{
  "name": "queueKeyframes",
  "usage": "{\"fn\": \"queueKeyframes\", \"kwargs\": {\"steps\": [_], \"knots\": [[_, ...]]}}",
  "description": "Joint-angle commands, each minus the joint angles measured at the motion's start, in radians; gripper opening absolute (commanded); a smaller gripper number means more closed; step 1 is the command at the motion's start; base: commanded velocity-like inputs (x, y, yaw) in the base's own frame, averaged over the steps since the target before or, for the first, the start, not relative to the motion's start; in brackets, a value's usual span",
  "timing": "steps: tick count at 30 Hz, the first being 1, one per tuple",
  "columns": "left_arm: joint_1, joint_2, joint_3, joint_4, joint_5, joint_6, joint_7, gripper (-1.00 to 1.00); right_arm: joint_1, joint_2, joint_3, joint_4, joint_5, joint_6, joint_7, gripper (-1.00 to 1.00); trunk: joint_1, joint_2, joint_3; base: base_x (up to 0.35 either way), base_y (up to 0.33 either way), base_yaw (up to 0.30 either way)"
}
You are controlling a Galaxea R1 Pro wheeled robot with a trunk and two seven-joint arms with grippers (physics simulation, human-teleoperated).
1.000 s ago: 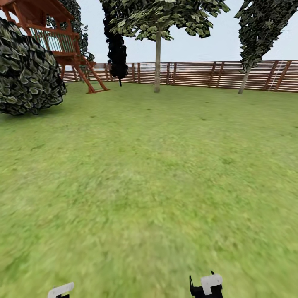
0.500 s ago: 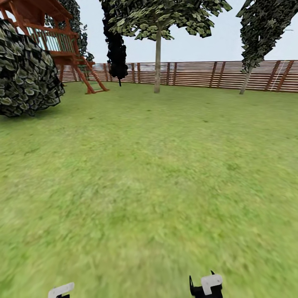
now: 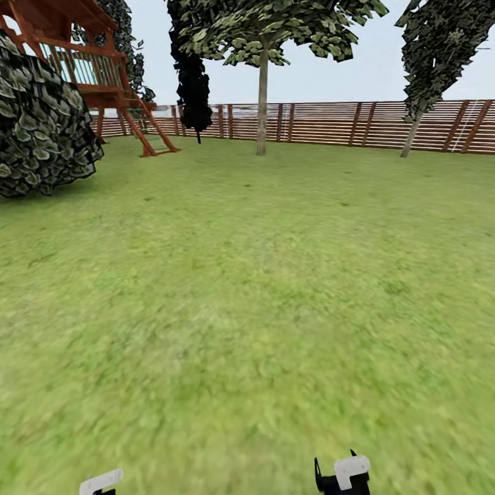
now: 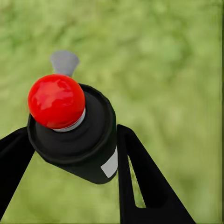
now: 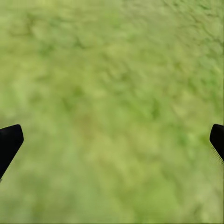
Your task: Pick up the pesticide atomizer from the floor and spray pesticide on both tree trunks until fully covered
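My left gripper (image 4: 73, 140) is shut on the pesticide atomizer (image 4: 77, 135), a black can with a red ball top and a grey nozzle, held over the grass. Over bare lawn, my right gripper (image 5: 114, 140) is open with nothing between its fingers. In the head view, parts of both arms show at the lower edge, left (image 3: 101, 481) and right (image 3: 342, 473). Two trees stand far ahead by the fence: one straight grey-brown tree trunk (image 3: 262, 103) at centre, and a leaning one (image 3: 412, 136) at far right.
Green lawn (image 3: 247, 309) stretches ahead to a brown slat fence (image 3: 344, 124). A large dark bush (image 3: 41, 130) stands at left, with a red wooden playhouse and its ladder (image 3: 103, 75) behind it. A black conifer (image 3: 192, 75) rises left of the centre tree.
The head view has shifted only slightly: the bush has slid a little left and the far right tree slightly right, so the camera has moved. Both arms hold the same pose.
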Motion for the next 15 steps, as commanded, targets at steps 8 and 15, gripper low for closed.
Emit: {"fn": "queueKeyframes", "kwargs": {"steps": [8,15], "knots": [[0.0,0.0,0.0,0.001,0.0,0.0,0.001,-1.0,0.0,0.0,0.0,0.0,0.0,0.0,0.0,1.0,0.0,0.0,0.0,0.34,0.0,0.0],[0.0,0.0,0.0,0.001,0.0,0.0,0.0,-1.0,0.0,-0.001,0.0,0.0,0.0,0.0,0.0,1.0,0.0,0.0,0.0,0.34,0.0,0.0]]}}
